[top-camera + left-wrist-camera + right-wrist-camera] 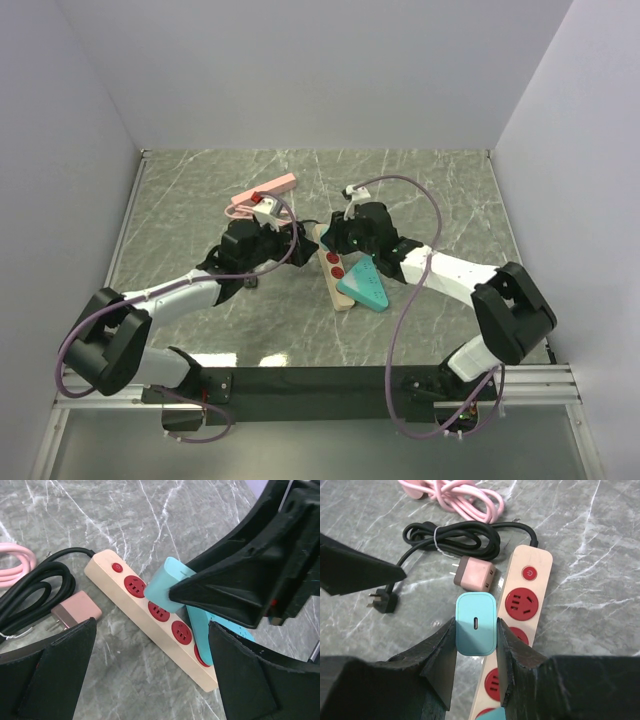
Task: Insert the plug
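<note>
– Right gripper (476,630) pinches the teal charger (476,612) by its two flat sides, with the port face turned up to the wrist camera. The prongs are hidden underneath.

– Seated or not?

– Not seated, by my reading. From the left wrist the charger leans at a tilt over the power strip (135,617), its low end about at the second red socket (the first, next to the switch, is bare). The right finger masks the contact point, so I cannot tell whether it is touching or just above.

– Left gripper?

– Left gripper (152,630) is spread wide and holds nothing. The strip runs between its fingers in that view, and I see no contact.

– Anything on the strip?

– A teal wedge (365,285) lies across the near end and covers the sockets there.

– Beyond it?

– A pink-brown adapter (476,575) lies loose on the table (600,540), just beside the switch end. Behind it is a coiled black cable (455,537). Farthest back is a pink cable (465,500) in a bundle.

– Progress?

– The plug is picked up and brought to the strip. Left to do: stand it square, line the prongs up with a free socket, press home, let go.
</note>
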